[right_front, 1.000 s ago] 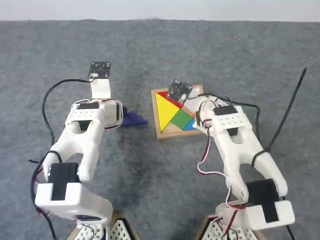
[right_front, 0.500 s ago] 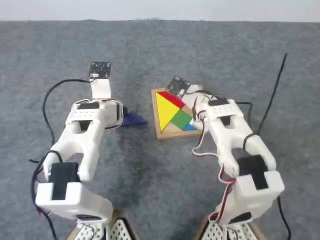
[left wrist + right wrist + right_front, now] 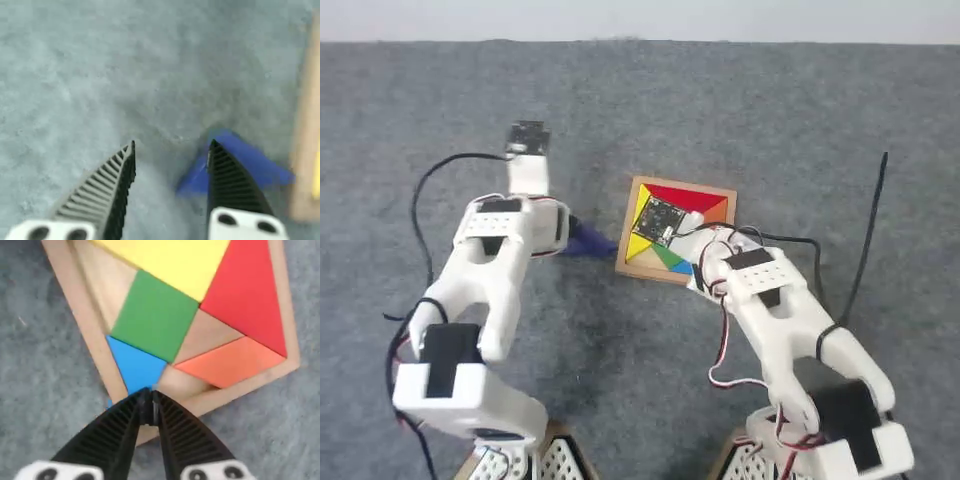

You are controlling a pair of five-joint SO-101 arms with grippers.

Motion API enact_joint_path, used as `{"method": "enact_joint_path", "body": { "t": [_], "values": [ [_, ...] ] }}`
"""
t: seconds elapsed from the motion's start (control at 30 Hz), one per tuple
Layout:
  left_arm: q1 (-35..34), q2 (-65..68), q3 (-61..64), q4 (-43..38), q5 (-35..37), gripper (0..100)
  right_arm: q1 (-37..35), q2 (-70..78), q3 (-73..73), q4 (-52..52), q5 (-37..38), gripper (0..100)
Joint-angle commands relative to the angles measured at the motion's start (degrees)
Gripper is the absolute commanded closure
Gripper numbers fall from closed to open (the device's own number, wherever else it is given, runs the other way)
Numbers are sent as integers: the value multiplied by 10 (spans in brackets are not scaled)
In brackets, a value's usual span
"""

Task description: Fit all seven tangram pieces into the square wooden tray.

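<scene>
Left claw (image 3: 170,150): arm extended forward, wide open, empty, one finger over the blue piece (image 3: 250,167).
Right claw (image 3: 148,399): arm angled inward, closed, empty, tips at the tray (image 3: 90,340) rim.

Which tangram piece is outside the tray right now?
The dark blue piece, lying on the carpet by the left gripper. The other pieces in view all lie inside the tray.

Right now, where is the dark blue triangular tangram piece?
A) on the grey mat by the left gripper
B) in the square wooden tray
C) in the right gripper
A: the dark blue triangular piece lies on the grey mat beside the open left gripper.
</scene>
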Motion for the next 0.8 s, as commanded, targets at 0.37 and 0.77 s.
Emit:
{"method": "enact_joint_path", "body": {
  "t": [0.37,0.77],
  "values": [
    [79,-103,8,109,-56,782,73,87,-157,44,-121,990],
    [124,11,-41,111,-55,783,70,169,-215,78,-120,990]
  ]
}}
